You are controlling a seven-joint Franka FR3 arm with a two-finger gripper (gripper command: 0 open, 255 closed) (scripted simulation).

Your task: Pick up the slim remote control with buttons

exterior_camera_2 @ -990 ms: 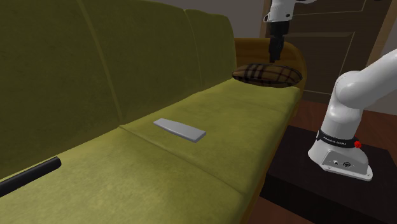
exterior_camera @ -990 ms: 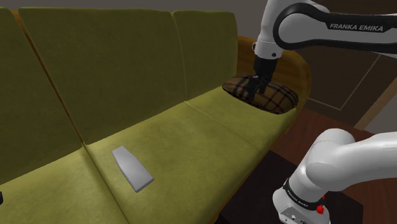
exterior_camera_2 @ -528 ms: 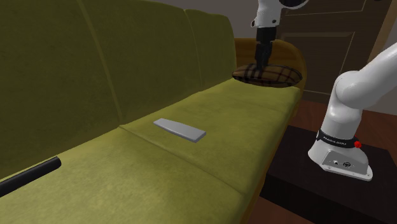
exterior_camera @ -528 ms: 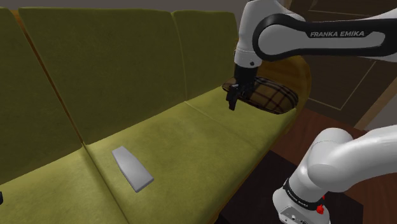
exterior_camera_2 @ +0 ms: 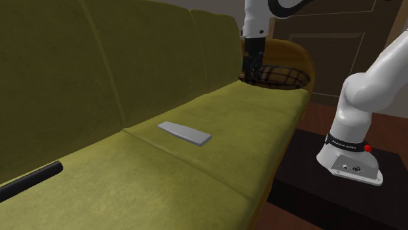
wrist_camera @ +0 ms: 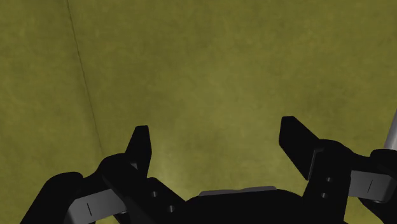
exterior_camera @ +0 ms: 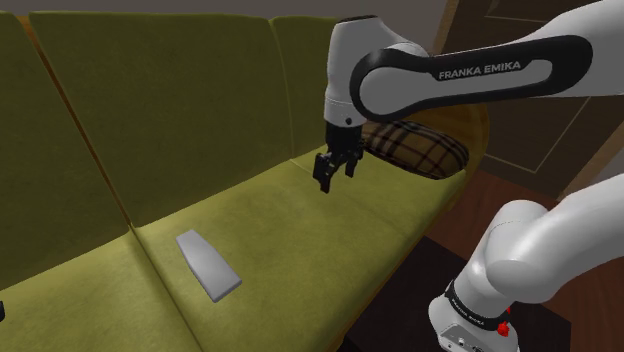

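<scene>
Olive-green sofa (exterior_camera: 300, 215), three back cushions, seat split by seams; one seam (wrist_camera: 86, 89) crosses the wrist view. Brown plaid cushion (exterior_camera: 425, 152) lies at the seat's far end, against the rounded orange-brown armrest (exterior_camera_2: 299, 55). Reddish wood floor (exterior_camera_2: 320, 114) beside the sofa. Dark panelled door (exterior_camera_2: 333, 39) behind.

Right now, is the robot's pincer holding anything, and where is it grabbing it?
Nothing. The pincer is open above the green sofa seat, and the grey remote lies on the seat, apart from it.
</scene>
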